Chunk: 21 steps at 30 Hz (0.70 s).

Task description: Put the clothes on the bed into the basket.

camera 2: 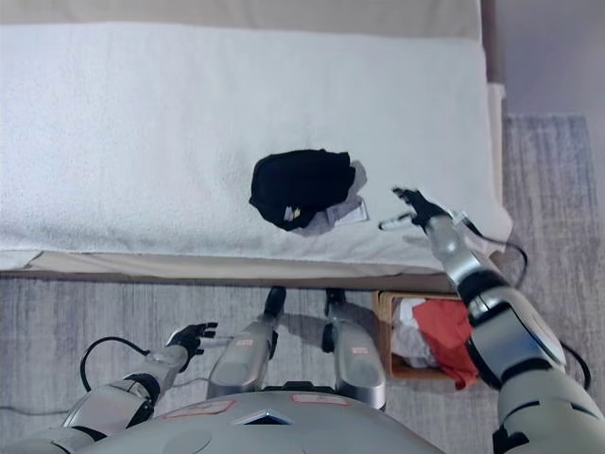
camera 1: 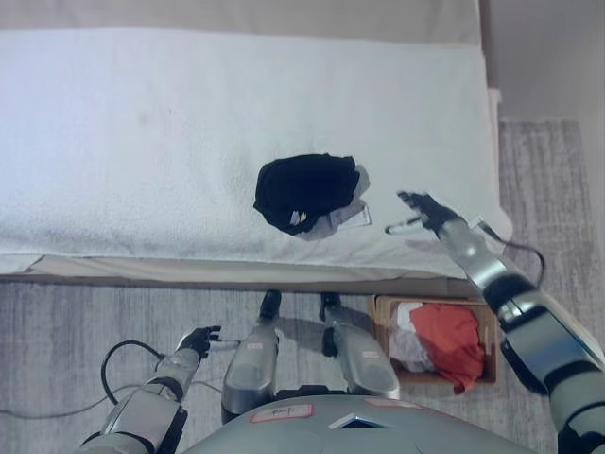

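A black garment (camera 1: 304, 190) lies bunched on the white bed (camera 1: 170, 132) near its front edge, with a grey piece (camera 1: 348, 214) under its right side. My right hand (camera 1: 423, 211) is open above the bed, to the right of the garments and apart from them. My left hand (camera 1: 198, 340) hangs low over the floor at the lower left, fingers relaxed and empty. A wooden basket (camera 1: 382, 331) stands on the floor by the bed's front, with a red garment (camera 1: 449, 340) and a white one (camera 1: 408, 345) in it.
The bed's front edge (camera 1: 189, 270) runs across the view above the grey carpet (camera 1: 57, 340). The bed's right corner (camera 1: 496, 222) is near my right forearm. A wall runs along the bed's far side.
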### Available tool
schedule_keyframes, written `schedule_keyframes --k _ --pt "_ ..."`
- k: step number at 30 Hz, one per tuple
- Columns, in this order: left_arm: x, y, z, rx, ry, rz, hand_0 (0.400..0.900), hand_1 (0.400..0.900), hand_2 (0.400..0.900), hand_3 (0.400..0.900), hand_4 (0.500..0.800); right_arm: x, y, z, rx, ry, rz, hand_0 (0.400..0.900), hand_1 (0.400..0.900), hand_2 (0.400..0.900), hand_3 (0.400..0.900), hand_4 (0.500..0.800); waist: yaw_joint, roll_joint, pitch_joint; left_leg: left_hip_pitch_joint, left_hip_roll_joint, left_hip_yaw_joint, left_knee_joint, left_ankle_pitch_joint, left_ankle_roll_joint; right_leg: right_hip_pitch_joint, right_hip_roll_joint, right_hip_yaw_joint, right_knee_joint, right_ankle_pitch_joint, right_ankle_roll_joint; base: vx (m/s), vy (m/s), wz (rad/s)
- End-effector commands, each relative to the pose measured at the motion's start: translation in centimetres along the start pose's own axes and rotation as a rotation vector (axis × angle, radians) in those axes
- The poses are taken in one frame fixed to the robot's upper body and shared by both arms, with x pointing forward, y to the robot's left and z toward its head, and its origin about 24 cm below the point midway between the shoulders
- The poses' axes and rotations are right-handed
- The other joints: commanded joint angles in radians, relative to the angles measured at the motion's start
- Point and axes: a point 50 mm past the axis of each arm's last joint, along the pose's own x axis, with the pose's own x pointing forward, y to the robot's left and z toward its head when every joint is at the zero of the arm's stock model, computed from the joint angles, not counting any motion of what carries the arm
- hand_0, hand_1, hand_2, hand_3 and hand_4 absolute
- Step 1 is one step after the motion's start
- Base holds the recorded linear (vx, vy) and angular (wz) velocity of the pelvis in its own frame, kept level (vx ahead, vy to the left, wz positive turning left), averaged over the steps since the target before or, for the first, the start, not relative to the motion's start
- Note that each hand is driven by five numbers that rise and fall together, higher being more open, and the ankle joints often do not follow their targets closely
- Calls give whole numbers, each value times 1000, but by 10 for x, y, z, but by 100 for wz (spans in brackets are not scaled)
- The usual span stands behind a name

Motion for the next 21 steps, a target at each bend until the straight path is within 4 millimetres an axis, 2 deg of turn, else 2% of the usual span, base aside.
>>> schedule_keyframes --k 1,2,3,5,7,8,10,12,15,19,21 --pt "-4 16 -22 -36 80 65 900 900 900 900 800 12 -21 51 -87 -142 -83 900 900 900 900 800 41 20 39 -16 -4 38 -83 57 1 -34 -46 18 154 -126 40 2 -47 30" --pt "-4 15 -22 -38 82 63 900 900 900 900 800 14 -19 55 -91 -133 -87 900 900 900 900 800 48 27 44 -21 -5 37 -87 61 1 -38 -47 14 155 -127 39 0 -31 38" --pt "-16 28 -64 -30 134 32 900 900 900 900 800 13 -28 49 -93 -115 -113 900 900 900 900 800 87 49 56 -31 -11 26 -86 69 -1 -35 -52 -1 156 -132 40 4 -35 43" --pt "-11 23 -51 -23 113 47 900 900 900 900 800 16 -22 53 -116 -101 -84 900 900 900 900 800 93 71 62 -46 -21 9 -91 80 -1 -40 -59 -16 158 -131 42 -5 -10 41" --pt "-13 37 -47 18 94 79 900 900 900 900 800 19 -25 60 -127 -109 -92 900 900 900 900 800 110 92 72 -49 -28 -3 -94 85 -4 -33 -65 -31 157 -135 42 3 21 27" --pt "-9 33 -32 -26 40 64 900 900 900 900 800 20 -20 71 -127 -136 -88 900 900 900 900 800 107 95 75 -49 -29 -5 -97 87 -3 -33 -67 -35 156 -135 43 18 35 15" --pt "-5 22 -15 -8 0 50 900 900 900 900 800 22 -2 80 -133 -150 -55 900 900 900 900 800 112 101 75 -55 -33 -10 -98 89 -1 -31 -71 -43 151 -134 43 28 24 15" --pt "-4 15 -10 1 -16 43 900 900 900 900 800 24 5 91 -157 -169 -43 900 900 900 900 800 123 106 72 -58 -39 -14 -98 89 1 -24 -75 -52 144 -134 44 37 19 21" --pt "-3 17 -3 12 -31 58 900 900 900 900 800 25 14 106 -201 -193 -27 900 900 900 900 800 137 113 80 -73 -48 -20 -84 88 1 -18 -86 -65 143 -135 46 18 17 22" --pt "-1 18 7 17 -55 73 900 900 900 900 800 27 13 112 -212 -182 -52 900 900 900 900 800 162 128 93 -91 -62 -24 -72 89 1 -18 -95 -79 143 -136 46 9 9 22" --pt "-1 20 10 20 -61 81 900 900 900 900 800 28 7 116 -218 -177 -77 900 900 900 900 800 172 137 101 -103 -68 -25 -69 92 -1 -25 -97 -82 145 -138 45 0 6 15"
